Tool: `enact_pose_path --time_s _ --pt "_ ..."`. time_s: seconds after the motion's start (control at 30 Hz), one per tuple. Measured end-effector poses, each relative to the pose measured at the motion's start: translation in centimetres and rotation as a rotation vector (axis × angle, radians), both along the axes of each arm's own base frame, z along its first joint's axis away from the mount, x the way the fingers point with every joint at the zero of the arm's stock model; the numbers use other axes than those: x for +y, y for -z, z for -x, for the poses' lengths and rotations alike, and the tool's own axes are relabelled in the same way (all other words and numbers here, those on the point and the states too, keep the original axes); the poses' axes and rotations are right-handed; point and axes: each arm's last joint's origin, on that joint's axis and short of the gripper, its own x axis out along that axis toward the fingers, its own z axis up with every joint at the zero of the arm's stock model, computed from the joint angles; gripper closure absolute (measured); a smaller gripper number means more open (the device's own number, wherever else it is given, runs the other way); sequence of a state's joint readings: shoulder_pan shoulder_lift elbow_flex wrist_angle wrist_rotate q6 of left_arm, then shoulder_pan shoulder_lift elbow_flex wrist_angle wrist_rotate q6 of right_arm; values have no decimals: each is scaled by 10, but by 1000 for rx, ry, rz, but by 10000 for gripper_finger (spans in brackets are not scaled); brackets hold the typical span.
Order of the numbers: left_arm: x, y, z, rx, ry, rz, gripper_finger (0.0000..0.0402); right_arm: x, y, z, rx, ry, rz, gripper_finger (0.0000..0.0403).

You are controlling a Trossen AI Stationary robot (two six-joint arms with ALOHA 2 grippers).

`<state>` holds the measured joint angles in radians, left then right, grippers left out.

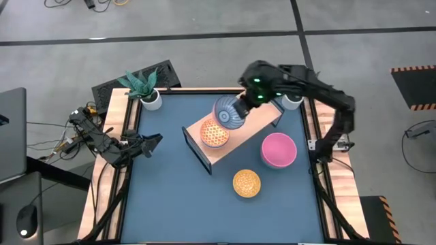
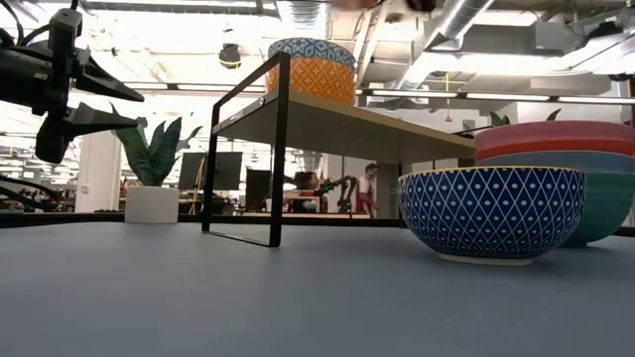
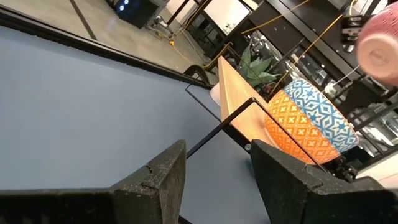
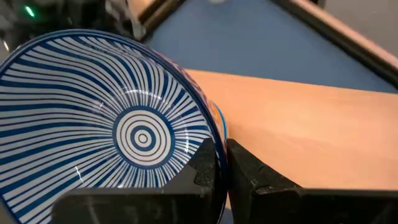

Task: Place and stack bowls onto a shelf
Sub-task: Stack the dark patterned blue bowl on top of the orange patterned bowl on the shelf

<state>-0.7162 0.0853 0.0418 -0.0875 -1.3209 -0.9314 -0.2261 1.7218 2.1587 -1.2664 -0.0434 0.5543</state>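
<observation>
Blue tabletop (image 1: 170, 184) with wooden side rails fills the overhead view, and a light-wood shelf (image 1: 262, 121) on a thin black frame stands slantwise across its far half. Above the middle of that board, the right gripper (image 4: 221, 163) pinches the rim of a blue-and-white striped bowl (image 4: 99, 124), one dark finger inside the rim and one outside, the pair nearly closed on the thin wall. The wrist camera shows the bowl tilted, its ringed inside facing the lens, with bare shelf wood beside it. On the shelf's end nearer the left arm sits a stack of two patterned bowls: a light blue bowl (image 3: 323, 112) nested in an orange diamond-patterned bowl (image 3: 292, 134).

Off the shelf, on the tabletop near the right rail, a pink bowl (image 1: 278, 150) rests inside a teal bowl (image 2: 605, 198), and a yellow-orange bowl (image 1: 246, 183) sits alone nearer the front edge; from table height its outside shows a dark blue diamond lattice. The left gripper (image 3: 217, 171) waits over the left rail, its fingers partly open and holding nothing. Two white plant pots stand at the far corners, one with a spiky green plant (image 1: 142, 84), the other (image 1: 293, 102) partly hidden by the right arm.
</observation>
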Motion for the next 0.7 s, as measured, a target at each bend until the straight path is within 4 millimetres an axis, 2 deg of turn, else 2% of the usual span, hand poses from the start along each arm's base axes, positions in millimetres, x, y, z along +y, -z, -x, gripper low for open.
enact_pose_path --time_s 0.2,0.33,0.7 --pt "0 0 0 -3 6 6 236 -13 27 -40 53 -125 -49 365" --pt "0 0 0 -3 6 6 236 -12 42 -55 78 -188 -90 365" --pt "0 0 0 -2 5 5 236 -18 60 -65 150 -205 -107 365"
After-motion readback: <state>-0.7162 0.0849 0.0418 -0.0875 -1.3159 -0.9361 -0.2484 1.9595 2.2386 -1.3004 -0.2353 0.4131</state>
